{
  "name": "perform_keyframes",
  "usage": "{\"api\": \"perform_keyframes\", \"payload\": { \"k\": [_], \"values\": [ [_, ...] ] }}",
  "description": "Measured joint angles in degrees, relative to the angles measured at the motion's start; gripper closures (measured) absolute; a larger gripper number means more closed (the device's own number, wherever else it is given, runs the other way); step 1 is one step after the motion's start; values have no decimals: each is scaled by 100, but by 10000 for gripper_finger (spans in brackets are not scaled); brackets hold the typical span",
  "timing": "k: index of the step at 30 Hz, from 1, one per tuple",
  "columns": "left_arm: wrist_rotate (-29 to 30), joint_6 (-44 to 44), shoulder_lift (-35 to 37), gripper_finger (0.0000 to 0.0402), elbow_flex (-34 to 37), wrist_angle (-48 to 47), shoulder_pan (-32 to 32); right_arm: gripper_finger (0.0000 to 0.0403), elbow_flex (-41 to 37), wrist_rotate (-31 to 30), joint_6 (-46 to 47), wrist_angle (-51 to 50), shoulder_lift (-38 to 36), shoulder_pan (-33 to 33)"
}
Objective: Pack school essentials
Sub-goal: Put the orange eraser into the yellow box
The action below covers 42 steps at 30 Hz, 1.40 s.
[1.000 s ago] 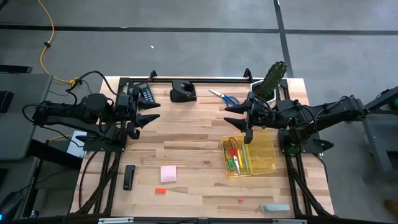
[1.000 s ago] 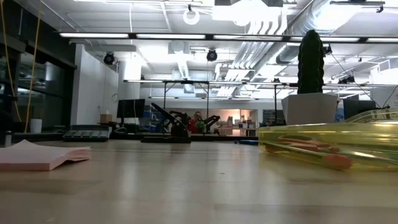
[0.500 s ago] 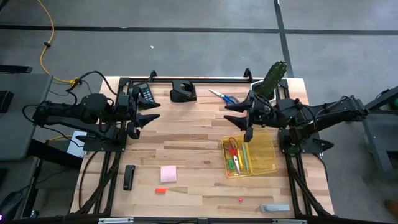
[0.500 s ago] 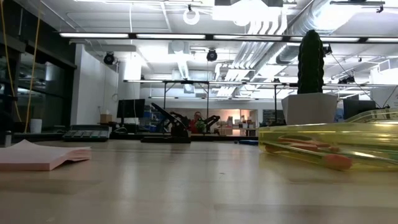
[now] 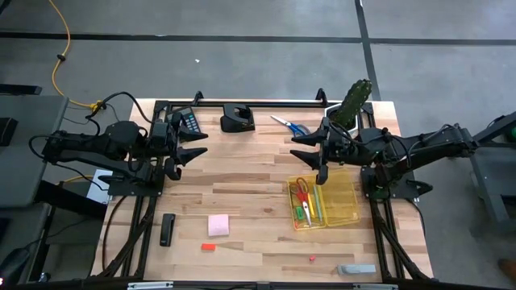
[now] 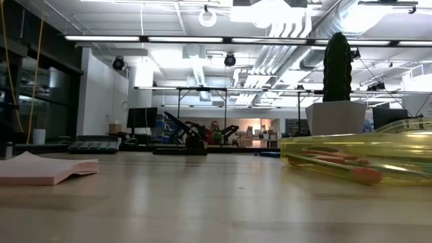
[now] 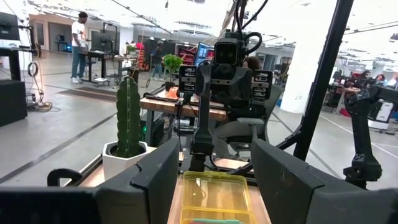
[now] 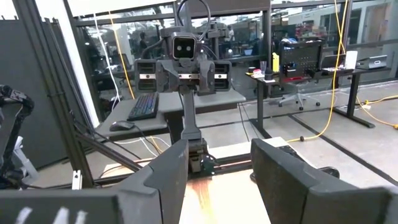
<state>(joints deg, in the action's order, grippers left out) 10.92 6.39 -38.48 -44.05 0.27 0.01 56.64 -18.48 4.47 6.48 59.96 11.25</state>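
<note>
In the high view a clear yellow tray (image 5: 339, 200) lies right of centre and holds red-handled scissors (image 5: 301, 192) and thin green and yellow pens (image 5: 311, 208). Blue-handled scissors (image 5: 291, 126) lie flat near the far edge. A pink sticky pad (image 5: 218, 225) lies flat toward the near edge, with a red bit (image 5: 209, 247) and a tinier one (image 5: 312, 258) nearer still. My left gripper (image 5: 197, 149) hovers open over the left side. My right gripper (image 5: 302, 151) hovers open beyond the tray. The low view shows the pad (image 6: 40, 169) and tray (image 6: 358, 152).
A green cactus (image 5: 352, 102) in a white pot stands at the far right corner. A calculator (image 5: 189, 122) and a black device (image 5: 237, 118) sit along the far edge. A black bar (image 5: 167, 229) and a grey piece (image 5: 356, 269) lie near the front. Bare wood spans the middle.
</note>
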Motion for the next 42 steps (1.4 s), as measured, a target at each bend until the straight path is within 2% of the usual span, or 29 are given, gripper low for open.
{"api": "perform_keyframes", "payload": {
  "k": [42],
  "values": [
    [-2,-64,1,213,0,15,2,236,0,-2,0,20,0,0]
  ]
}}
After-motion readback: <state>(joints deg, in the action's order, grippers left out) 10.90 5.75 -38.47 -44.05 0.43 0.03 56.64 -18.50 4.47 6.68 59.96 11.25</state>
